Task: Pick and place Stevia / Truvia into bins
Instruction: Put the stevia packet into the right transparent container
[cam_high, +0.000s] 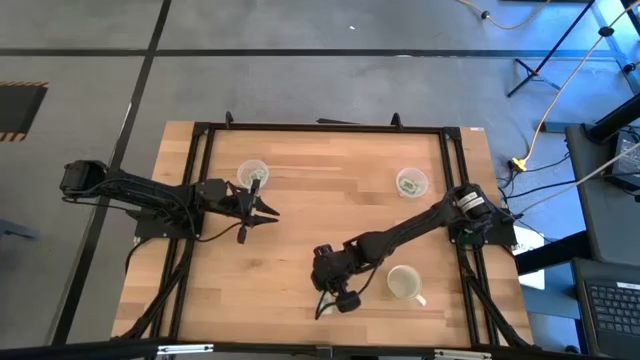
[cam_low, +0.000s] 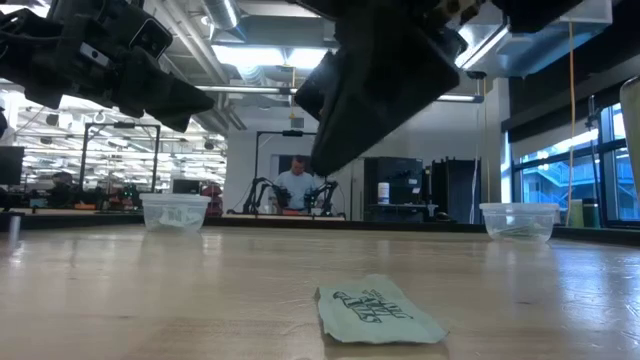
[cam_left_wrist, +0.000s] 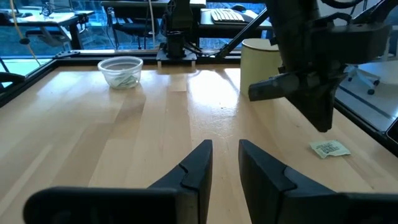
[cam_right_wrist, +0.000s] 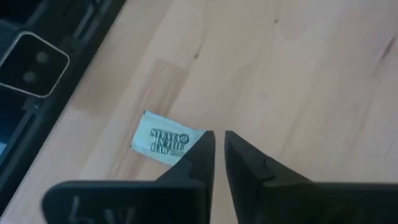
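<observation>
On the wooden bench (cam_high: 300, 200), the right end effector (cam_right_wrist: 219, 146) hovered nearly clenched, empty, beside the last Stevia packet (cam_right_wrist: 165, 141), needing to spread and centre before grasping.

packet (cam_low: 378, 313) (flat), two cups (cam_low: 175, 212)

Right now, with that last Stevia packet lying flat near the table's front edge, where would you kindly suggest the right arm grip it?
The packet lies flat on the table, so come straight down. Pinch across its short width, near the middle. The right gripper hangs beside it, fingers nearly closed, and should probably open first.
</observation>
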